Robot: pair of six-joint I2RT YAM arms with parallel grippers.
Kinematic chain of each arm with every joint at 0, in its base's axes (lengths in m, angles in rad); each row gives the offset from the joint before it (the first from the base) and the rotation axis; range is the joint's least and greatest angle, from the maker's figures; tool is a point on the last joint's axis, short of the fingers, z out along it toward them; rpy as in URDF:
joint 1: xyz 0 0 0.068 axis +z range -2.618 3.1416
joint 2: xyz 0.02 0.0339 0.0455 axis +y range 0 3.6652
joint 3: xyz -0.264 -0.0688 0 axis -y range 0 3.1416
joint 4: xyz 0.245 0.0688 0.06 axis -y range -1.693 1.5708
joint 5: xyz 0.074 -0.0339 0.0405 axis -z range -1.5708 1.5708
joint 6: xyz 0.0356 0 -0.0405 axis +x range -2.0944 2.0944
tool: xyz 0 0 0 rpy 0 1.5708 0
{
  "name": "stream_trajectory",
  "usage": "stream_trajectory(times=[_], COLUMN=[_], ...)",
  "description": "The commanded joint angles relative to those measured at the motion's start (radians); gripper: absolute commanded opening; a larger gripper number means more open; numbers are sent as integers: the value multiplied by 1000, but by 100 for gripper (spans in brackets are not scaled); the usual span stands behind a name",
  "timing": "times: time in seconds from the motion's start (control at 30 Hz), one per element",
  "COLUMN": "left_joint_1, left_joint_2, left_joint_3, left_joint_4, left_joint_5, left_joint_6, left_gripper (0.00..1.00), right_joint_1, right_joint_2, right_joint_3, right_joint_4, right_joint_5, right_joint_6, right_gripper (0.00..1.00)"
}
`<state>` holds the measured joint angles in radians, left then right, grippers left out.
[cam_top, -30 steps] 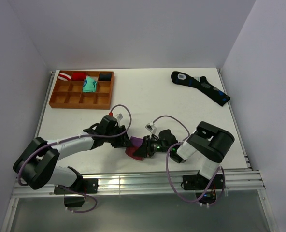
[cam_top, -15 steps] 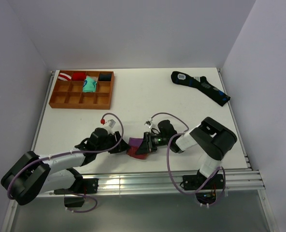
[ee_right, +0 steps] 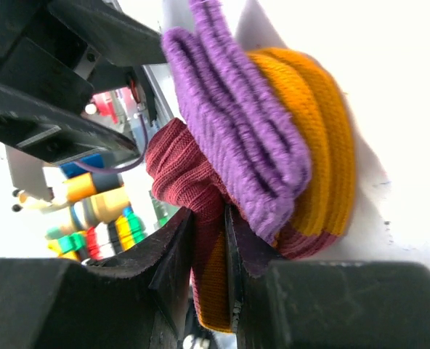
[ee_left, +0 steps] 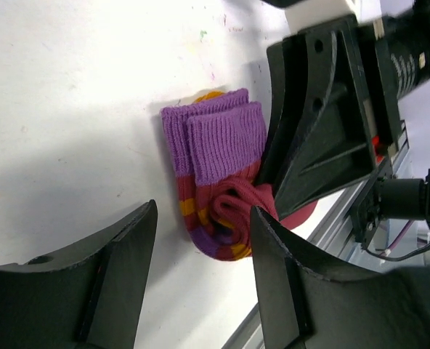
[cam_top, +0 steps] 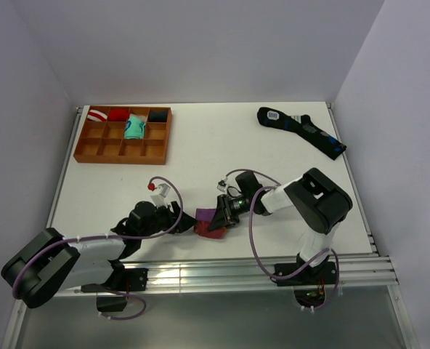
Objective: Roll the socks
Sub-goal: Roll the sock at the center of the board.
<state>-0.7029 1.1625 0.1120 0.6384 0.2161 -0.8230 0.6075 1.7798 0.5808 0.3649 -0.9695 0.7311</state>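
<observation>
The socks (cam_top: 205, 220) are a folded maroon bundle with purple cuffs and orange patches, lying near the table's front edge. In the left wrist view the purple cuffs lie on top and the rolled maroon end (ee_left: 226, 218) points at my open left gripper (ee_left: 204, 209). Its tips flank that end with a gap on the left side. My right gripper (ee_right: 209, 214) is shut on a maroon and orange fold of the socks (ee_right: 273, 138), pinching it from the right. From above, the left gripper (cam_top: 179, 219) and the right gripper (cam_top: 217, 216) face each other across the bundle.
A wooden compartment tray (cam_top: 91, 150) with small rolled bundles stands at the back left. A long black sock with blue marks (cam_top: 302, 129) lies at the back right. The metal rail (cam_top: 200, 274) of the table's front edge runs just below the socks.
My left jaws have spread wider and let go of the bundle while the left gripper turned nearly in place. The right gripper kept its pinch and shifted slightly to the right.
</observation>
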Motion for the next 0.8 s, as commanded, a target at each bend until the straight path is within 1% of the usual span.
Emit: stream_trajectory(times=[0.0,0.17,0.27,0.37,0.57,0.67,0.77], left_joint_1=[-27,-137,-155,-173,-204,-218,-225], left_joint_2=[37,32,31,60,98,97,88], left_joint_3=[-8,-20,-29,-9,5,-5,-3], left_joint_4=[127,170,199,185,204,250,256], left_joint_5=[3,-89,-107,-133,-169,-173,-173], left_joint_6=[35,42,44,61,77,82,91], left_gripper=[59,60,60,60,61,62,62], right_joint_1=[-26,-41,-48,-54,-58,-60,-61], right_joint_2=[66,84,96,112,133,142,145], right_joint_3=[13,77,111,136,159,168,172], right_joint_4=[-270,-391,-447,-483,-521,-543,-552], right_joint_5=[63,60,55,52,49,52,55], right_joint_6=[-82,-116,-145,-157,-179,-193,-194], right_gripper=[27,27,27,27,28,28,28])
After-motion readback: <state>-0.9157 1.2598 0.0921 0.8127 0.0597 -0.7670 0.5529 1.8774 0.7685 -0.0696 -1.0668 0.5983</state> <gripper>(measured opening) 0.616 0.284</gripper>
